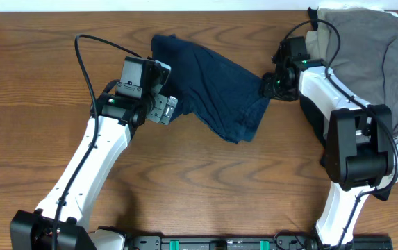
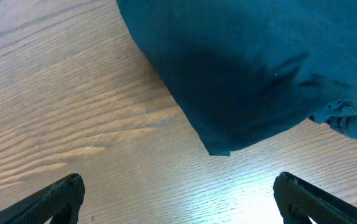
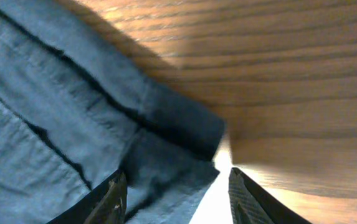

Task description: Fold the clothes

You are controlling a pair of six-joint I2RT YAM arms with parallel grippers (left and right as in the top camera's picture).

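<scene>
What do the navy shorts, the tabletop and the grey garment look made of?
The navy shorts: soft woven cloth, possibly cotton, matte; stitched seams show in the right wrist view.
The table: wood or wood-look laminate, smooth with a slight sheen; grain lines and glare.
The grey garment: soft matte fabric, creased; weave too small to tell.

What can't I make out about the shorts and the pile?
Right wrist: whether the right gripper grips the shorts; cloth sits between its fingers, contact unclear.
Overhead: shorts' waistband and legs, lost in bunched folds.
Overhead: the pile of clothes, cut by the frame edge, partly behind the right arm.
</scene>
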